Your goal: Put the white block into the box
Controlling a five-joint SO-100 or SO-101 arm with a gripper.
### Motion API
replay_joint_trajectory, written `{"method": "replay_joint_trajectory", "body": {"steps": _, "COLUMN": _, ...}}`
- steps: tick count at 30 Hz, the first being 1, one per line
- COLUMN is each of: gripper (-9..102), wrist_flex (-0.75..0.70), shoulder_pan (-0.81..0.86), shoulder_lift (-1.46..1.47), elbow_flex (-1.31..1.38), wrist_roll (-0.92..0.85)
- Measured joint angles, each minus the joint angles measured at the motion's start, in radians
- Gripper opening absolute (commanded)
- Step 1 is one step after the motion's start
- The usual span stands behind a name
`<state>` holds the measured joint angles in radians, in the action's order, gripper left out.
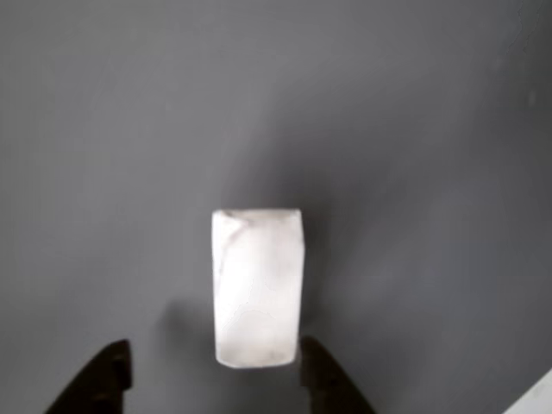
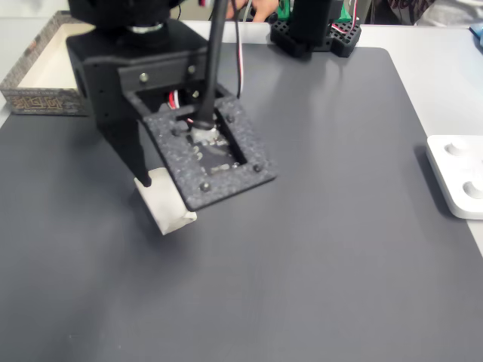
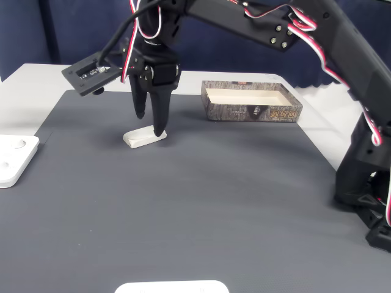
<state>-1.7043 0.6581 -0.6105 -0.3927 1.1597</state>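
Other view: block (image 1: 257, 289) is seen flat on the grey mat (image 1: 388, 129); gripper (image 1: 216, 379) is spread, a fingertip at each lower corner, nothing gripped.
Fixed view: block (image 2: 167, 205) is found under the gripper (image 2: 155, 188); box (image 2: 38, 75) is placed well beyond.
Fixed view: block (image 3: 142, 137) is straddled by fingers (image 3: 160, 113); box (image 3: 252, 104) is set right of it, apart.

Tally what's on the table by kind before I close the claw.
White block: 1
Cardboard box: 1
White knobbed plate: 1
White rounded piece at the near edge: 1
Grey mat: 1
Total: 5
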Motion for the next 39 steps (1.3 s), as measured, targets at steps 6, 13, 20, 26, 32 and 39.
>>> {"method": "replay_joint_trajectory", "body": {"steps": 6, "gripper": 30, "wrist_flex": 0.000, "shoulder_pan": 0.021, "shoulder_lift": 0.009, "elbow_flex": 0.023, "wrist_roll": 0.041}}
{"method": "replay_joint_trajectory", "body": {"steps": 13, "gripper": 33, "wrist_flex": 0.018, "shoulder_pan": 0.031, "shoulder_lift": 0.032, "elbow_flex": 0.038, "wrist_roll": 0.060}}
{"method": "replay_joint_trajectory", "body": {"steps": 20, "gripper": 36, "wrist_flex": 0.067, "shoulder_pan": 0.031, "shoulder_lift": 0.074, "elbow_flex": 0.080, "wrist_roll": 0.060}}
{"method": "replay_joint_trajectory", "body": {"steps": 26, "gripper": 36, "wrist_flex": 0.075, "shoulder_pan": 0.031, "shoulder_lift": 0.112, "elbow_flex": 0.103, "wrist_roll": 0.063}}
{"method": "replay_joint_trajectory", "body": {"steps": 32, "gripper": 38, "wrist_flex": 0.078, "shoulder_pan": 0.031, "shoulder_lift": 0.132, "elbow_flex": 0.124, "wrist_roll": 0.063}}
{"method": "replay_joint_trajectory", "body": {"steps": 39, "gripper": 39, "wrist_flex": 0.091, "shoulder_pan": 0.031, "shoulder_lift": 0.138, "elbow_flex": 0.132, "wrist_roll": 0.061}}
